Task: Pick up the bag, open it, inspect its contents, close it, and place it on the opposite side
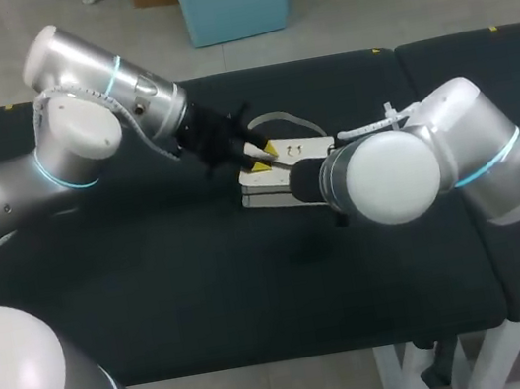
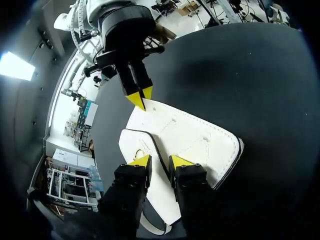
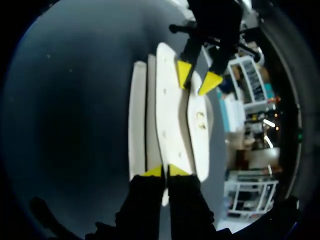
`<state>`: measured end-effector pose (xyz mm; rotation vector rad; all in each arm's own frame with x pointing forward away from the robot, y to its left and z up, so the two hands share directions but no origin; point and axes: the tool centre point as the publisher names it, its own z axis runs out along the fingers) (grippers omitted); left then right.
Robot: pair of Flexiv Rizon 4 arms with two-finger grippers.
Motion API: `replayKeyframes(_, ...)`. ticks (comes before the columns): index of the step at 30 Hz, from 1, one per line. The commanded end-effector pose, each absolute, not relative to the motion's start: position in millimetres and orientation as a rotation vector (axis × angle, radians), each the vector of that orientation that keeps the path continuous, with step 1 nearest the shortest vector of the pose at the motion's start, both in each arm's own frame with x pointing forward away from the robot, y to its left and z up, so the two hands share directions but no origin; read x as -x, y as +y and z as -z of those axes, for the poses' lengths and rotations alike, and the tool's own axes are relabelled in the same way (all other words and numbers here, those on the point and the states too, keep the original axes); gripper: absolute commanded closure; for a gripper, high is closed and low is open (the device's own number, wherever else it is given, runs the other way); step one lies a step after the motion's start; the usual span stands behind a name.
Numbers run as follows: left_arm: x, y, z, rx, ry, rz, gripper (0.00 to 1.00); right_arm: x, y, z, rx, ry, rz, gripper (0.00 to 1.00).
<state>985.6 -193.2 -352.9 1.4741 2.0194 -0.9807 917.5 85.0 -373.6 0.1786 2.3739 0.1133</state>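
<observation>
Bag (image 1: pixel 273 184): white, lying on the table (image 1: pixel 158 301), midway along, nearer the far edge.
Left claw (image 2: pixel 160 162): narrow, one bag edge between its fingers; whether it grips cannot be told.
Right claw (image 3: pixel 165 171): pinched on the opposite edge.

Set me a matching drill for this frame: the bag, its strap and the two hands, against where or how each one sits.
Things:
1. white leather bag with dark edging
2. bag's white strap
3. left hand
4. right hand

States:
a. yellow tips nearly together, pinching the bag's edge
b. on the dark table, between both hands
c. yellow tips apart, astride the bag's dark-trimmed edge
d. looped on the table beside the bag

Pairs: 1-b, 2-d, 3-c, 4-a
</observation>
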Motion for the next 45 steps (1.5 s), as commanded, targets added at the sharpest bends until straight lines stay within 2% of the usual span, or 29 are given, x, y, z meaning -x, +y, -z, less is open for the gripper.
replayKeyframes(1,-982.9,-195.1,353.5,-1.419,2.033,0.950,1.00,-916.1,83.4,377.6,-0.173,2.362,-0.128,1.00)
replayKeyframes(23,-1044.1,-190.4,326.3,-1.083,2.343,1.259,1.00,-916.1,83.4,377.6,-0.173,2.362,-0.128,1.00)
replayKeyframes(39,-1047.8,-194.7,321.6,-1.064,2.377,1.182,1.00,-916.1,83.4,377.6,-0.173,2.362,-0.128,1.00)
replayKeyframes(40,-1045.5,-194.9,321.4,-1.073,2.367,1.167,0.92,-916.1,83.4,377.6,-0.173,2.362,-0.128,1.00)
replayKeyframes(41,-1043.0,-194.8,321.4,-1.075,2.351,1.143,0.74,-916.1,83.4,377.6,-0.173,2.362,-0.128,1.00)
replayKeyframes(43,-1037.2,-192.9,322.0,-1.064,2.312,1.067,0.47,-916.1,83.4,377.6,-0.173,2.362,-0.128,1.00)
replayKeyframes(44,-1034.6,-191.0,322.7,-1.056,2.302,1.057,0.24,-916.1,83.4,377.6,-0.173,2.362,-0.128,1.00)
replayKeyframes(45,-1032.1,-189.3,323.2,-1.052,2.292,1.051,0.21,-916.1,83.4,377.6,-0.173,2.362,-0.128,1.00)
